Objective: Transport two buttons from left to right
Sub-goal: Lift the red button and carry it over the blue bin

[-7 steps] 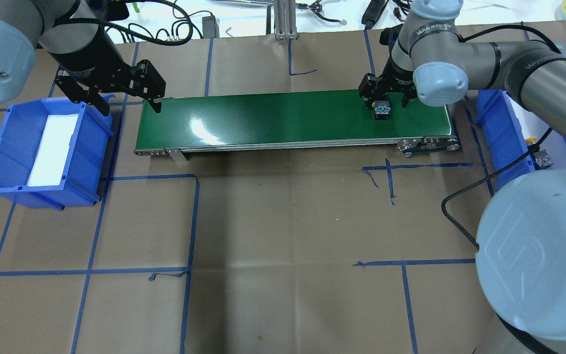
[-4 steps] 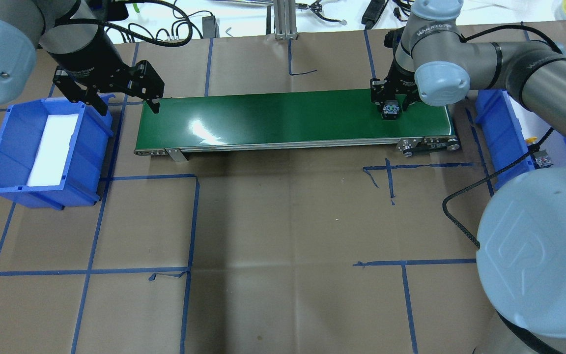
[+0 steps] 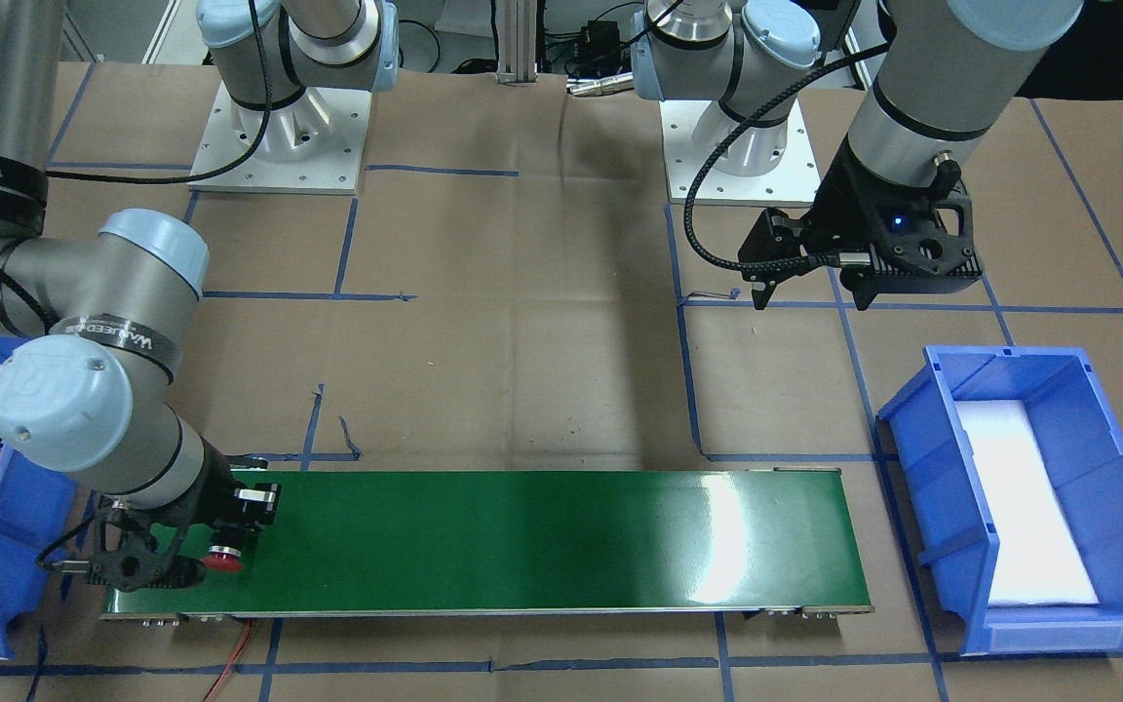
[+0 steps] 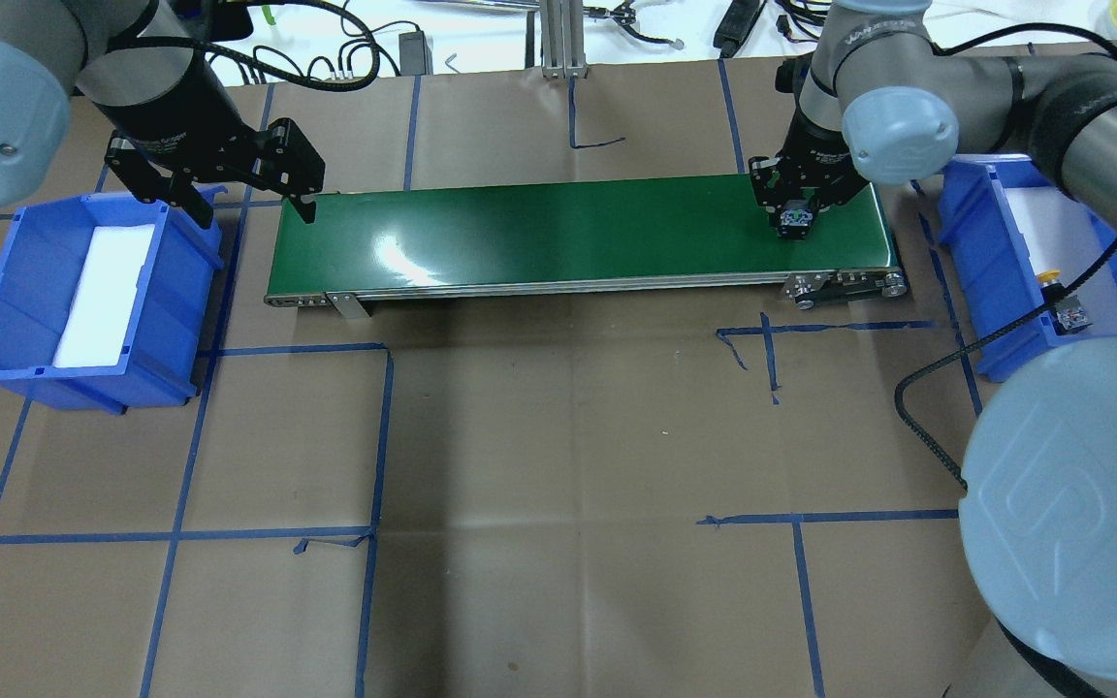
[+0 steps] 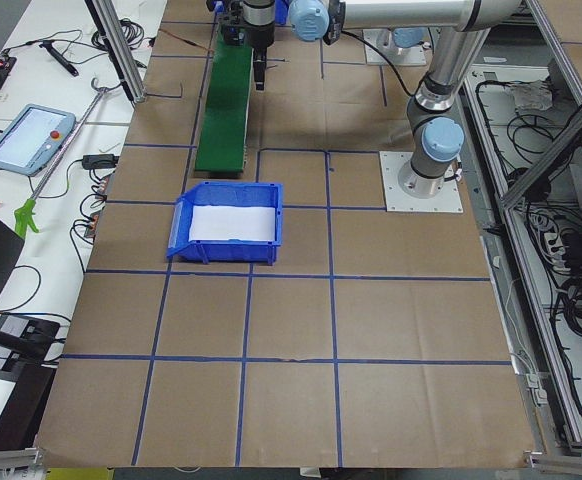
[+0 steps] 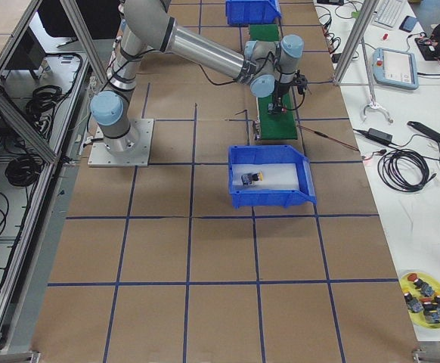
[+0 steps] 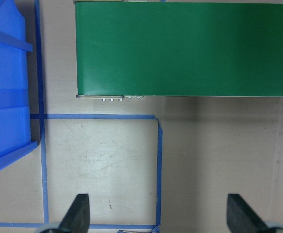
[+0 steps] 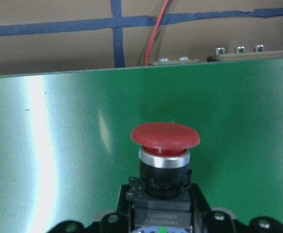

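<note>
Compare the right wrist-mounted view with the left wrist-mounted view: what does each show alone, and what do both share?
Only the right wrist view shows the red button, lying on its side. Only the left wrist view shows a blue bin and the left gripper, open and empty. Both show the green conveyor belt, the brown paper and blue tape.

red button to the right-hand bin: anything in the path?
Nothing visible. The red button sits at the right end of the belt, at the right gripper; only bare paper separates belt from the right bin, whose wall it must clear. A yellow button lies inside.
</note>
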`<state>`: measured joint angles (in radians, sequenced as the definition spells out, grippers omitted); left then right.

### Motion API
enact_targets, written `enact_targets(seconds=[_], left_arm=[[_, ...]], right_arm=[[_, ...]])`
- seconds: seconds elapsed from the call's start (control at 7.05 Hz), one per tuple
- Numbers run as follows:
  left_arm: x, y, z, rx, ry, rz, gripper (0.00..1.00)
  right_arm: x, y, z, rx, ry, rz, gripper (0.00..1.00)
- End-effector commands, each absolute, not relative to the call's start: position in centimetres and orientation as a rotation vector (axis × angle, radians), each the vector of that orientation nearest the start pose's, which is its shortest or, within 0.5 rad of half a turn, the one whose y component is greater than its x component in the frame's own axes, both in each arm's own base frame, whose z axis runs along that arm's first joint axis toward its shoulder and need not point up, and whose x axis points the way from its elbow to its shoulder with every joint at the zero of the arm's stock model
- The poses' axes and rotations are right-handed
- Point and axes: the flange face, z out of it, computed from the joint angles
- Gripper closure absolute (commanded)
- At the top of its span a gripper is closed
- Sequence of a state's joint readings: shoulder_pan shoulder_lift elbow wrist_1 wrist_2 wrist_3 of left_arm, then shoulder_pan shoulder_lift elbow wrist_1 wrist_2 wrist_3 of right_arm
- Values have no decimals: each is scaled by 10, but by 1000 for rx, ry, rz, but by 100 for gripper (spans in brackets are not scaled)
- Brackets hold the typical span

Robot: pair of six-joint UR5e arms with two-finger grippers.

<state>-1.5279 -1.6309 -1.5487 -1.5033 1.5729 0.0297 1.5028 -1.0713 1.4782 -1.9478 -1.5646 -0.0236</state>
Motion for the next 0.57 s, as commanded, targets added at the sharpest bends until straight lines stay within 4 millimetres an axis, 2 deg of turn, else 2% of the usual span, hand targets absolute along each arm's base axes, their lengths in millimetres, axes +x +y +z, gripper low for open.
enact_targets(seconds=[0.0,0.14,0.28,0.43], left_arm=[[-111,-525,476,-22,3138,-50,0],[-111,-525,476,-22,3138,-50,0],[-111,-526,475,-22,3139,-48,0],[-111,-526,475,-22,3139,-48,0]], right_arm=[[42,-674,321,-24,3174,8,98],[7,-672,347,-54,3207,-46,97],[-33,-663,374,-158,3238,-80,97],[-93,-651,391,-125,3239,-62,96]])
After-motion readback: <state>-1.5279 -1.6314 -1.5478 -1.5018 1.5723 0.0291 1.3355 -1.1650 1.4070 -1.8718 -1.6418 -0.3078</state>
